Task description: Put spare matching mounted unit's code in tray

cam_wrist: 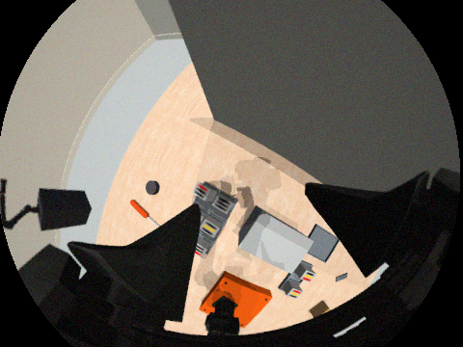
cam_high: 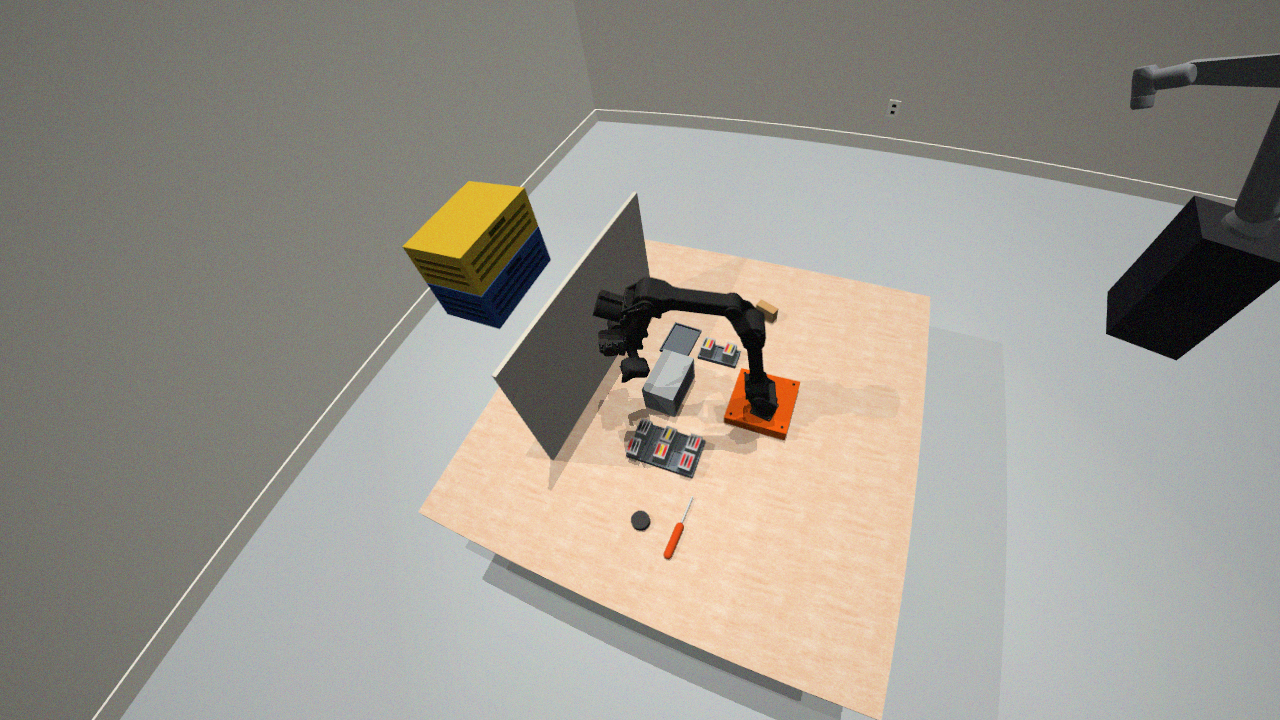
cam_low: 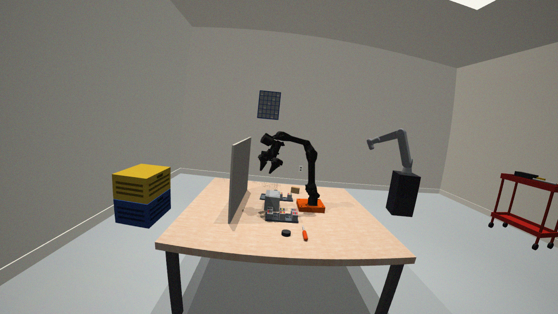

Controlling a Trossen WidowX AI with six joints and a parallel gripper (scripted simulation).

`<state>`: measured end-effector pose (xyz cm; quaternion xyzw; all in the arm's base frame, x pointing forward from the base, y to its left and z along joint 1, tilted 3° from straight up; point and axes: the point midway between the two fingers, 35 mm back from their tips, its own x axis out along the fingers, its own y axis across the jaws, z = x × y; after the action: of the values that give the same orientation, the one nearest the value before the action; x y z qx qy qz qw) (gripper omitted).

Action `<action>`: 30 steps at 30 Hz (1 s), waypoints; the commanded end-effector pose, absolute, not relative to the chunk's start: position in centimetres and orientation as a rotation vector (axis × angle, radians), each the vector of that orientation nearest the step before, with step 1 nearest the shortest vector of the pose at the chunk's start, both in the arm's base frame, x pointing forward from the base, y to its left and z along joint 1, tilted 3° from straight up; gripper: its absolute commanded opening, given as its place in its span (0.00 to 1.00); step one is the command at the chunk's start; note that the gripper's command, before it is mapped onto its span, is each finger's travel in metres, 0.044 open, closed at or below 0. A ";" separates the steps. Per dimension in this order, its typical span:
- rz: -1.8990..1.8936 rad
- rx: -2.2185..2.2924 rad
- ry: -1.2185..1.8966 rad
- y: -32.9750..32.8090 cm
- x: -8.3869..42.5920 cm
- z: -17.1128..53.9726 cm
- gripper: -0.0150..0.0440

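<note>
My gripper (cam_low: 265,171) (cam_wrist: 254,200) is open and empty, pointing down high above the table beside the upright panel. A grey box-like housing (cam_high: 667,380) (cam_low: 272,202) (cam_wrist: 275,241) stands below it; I cannot tell whether this is the mounted unit, and no code is readable. The dark flat tray (cam_high: 681,338) (cam_low: 263,196) (cam_wrist: 323,243) behind it looks empty. A dark rack (cam_high: 673,465) (cam_low: 281,220) in front holds several grey blocks with coloured stripes. A smaller rack (cam_high: 718,359) (cam_low: 288,199) near the tray holds two striped blocks. A finger partly hides the larger rack in the wrist view.
A tall grey panel (cam_high: 581,331) (cam_low: 239,179) (cam_wrist: 313,96) stands on the table's left. A black puck (cam_high: 640,520) (cam_wrist: 152,187) and an orange screwdriver (cam_high: 674,540) (cam_wrist: 140,208) lie in front. A wooden block (cam_high: 766,310) (cam_low: 295,190) lies behind my orange base (cam_high: 738,416).
</note>
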<state>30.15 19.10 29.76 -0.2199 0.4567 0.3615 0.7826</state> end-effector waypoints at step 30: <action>0.124 -0.103 1.474 7.6 36.2 16.8 1.00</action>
<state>36.19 7.73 16.98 -0.0474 0.6719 0.0591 0.7368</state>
